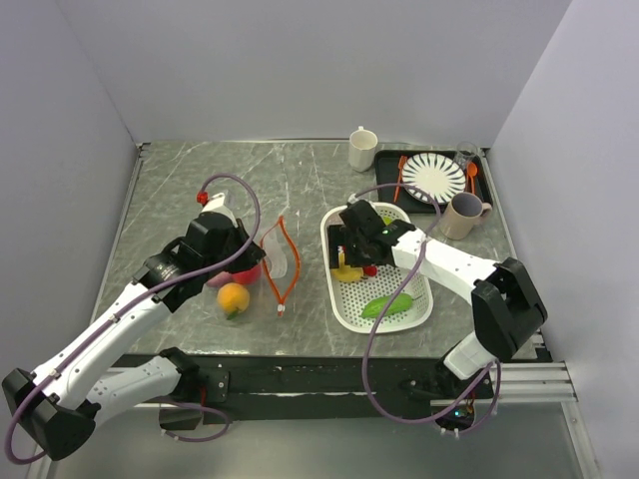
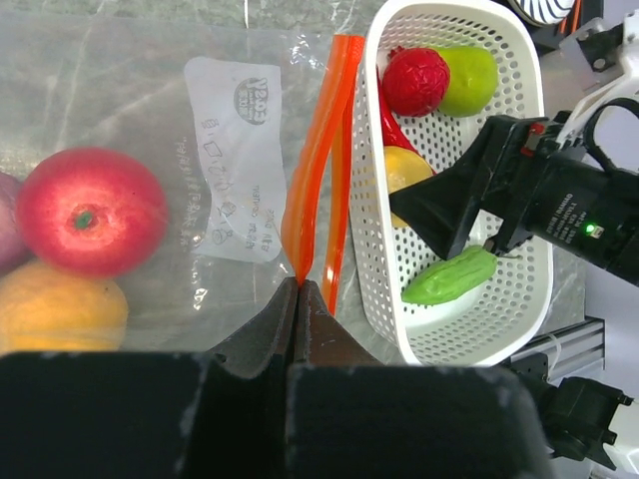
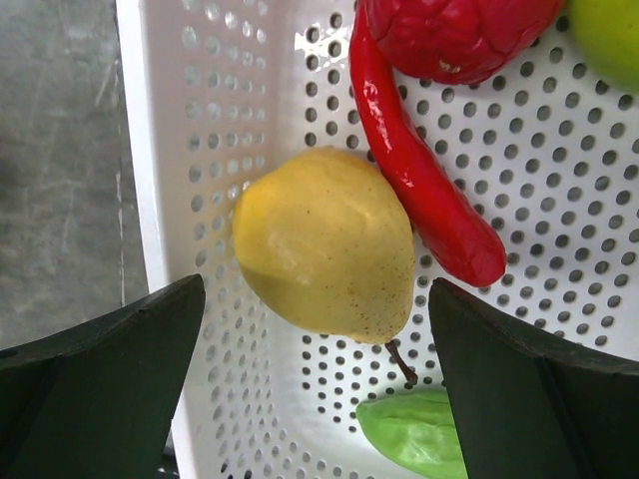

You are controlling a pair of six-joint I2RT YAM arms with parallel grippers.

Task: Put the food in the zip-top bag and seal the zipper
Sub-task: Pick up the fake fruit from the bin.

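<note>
Nearest the arm bases, the left gripper (image 2: pixel 298 299) has its fingers pressed together, pinching one side of the zipper (image 2: pixel 321 160). The zipper's two orange-red strips bow apart, so the mouth stands open. The zip-top bag (image 2: pixel 235 150) lies flat on the table (image 1: pixel 180 180) to the left of the strips. A red ball (image 2: pixel 90 212), an orange ball (image 2: pixel 60 314) and a sliver of a purple ball (image 2: pixel 6 220) show through its clear film.

Just right of the bag sits the white basket (image 2: pixel 371 230), with the green cucumber (image 3: pixel 414 434) at its near end. The right gripper (image 3: pixel 318 299) is down in the basket, its fingers spread wide on either side of the yellow pear (image 3: pixel 324 244). There is a gap on each side and it holds nothing. The red chilli (image 3: pixel 424 190) lies just beside the pear. Farther back are a bumpy red fruit (image 3: pixel 449 30) and a green ball (image 3: pixel 609 30).

Toward the table's far right corner stand a beige mug (image 1: pixel 462 215), a black tray (image 1: pixel 384 178) carrying a striped plate (image 1: pixel 433 177) and orange cutlery (image 1: pixel 399 178), and a white mug (image 1: pixel 362 148).
</note>
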